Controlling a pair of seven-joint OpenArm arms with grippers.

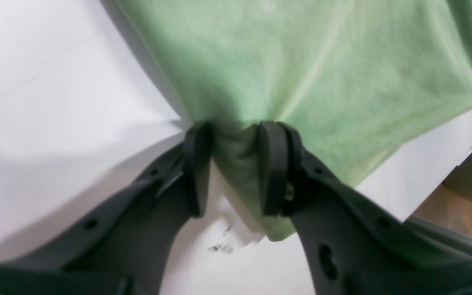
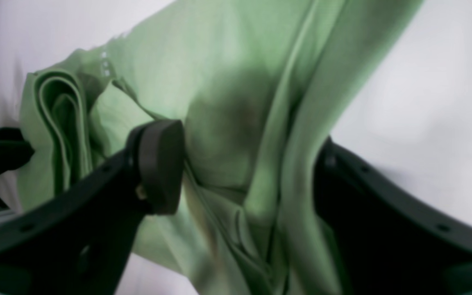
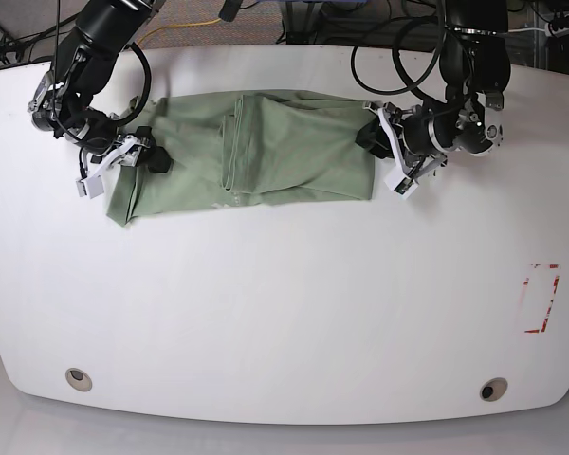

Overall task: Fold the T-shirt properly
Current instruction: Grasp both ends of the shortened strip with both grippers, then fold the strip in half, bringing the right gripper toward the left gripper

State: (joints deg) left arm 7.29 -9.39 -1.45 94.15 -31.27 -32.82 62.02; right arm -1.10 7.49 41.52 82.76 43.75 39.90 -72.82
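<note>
The pale green T-shirt (image 3: 266, 152) lies folded into a long band across the far half of the white table (image 3: 284, 313). My left gripper (image 3: 373, 140) is at the band's right end. In the left wrist view its jaws (image 1: 236, 164) pinch a bunched corner of the T-shirt (image 1: 301, 73), and creases fan out from the grip. My right gripper (image 3: 150, 156) is at the band's left end. In the right wrist view thick folds of the T-shirt (image 2: 228, 61) fill the right gripper (image 2: 244, 147), one pad (image 2: 162, 164) pressing into the cloth and the other covered by it.
A red rectangular marking (image 3: 541, 299) sits near the table's right edge. Two round fittings (image 3: 76, 379) (image 3: 493, 390) lie along the front edge. Cables hang behind the table's far edge.
</note>
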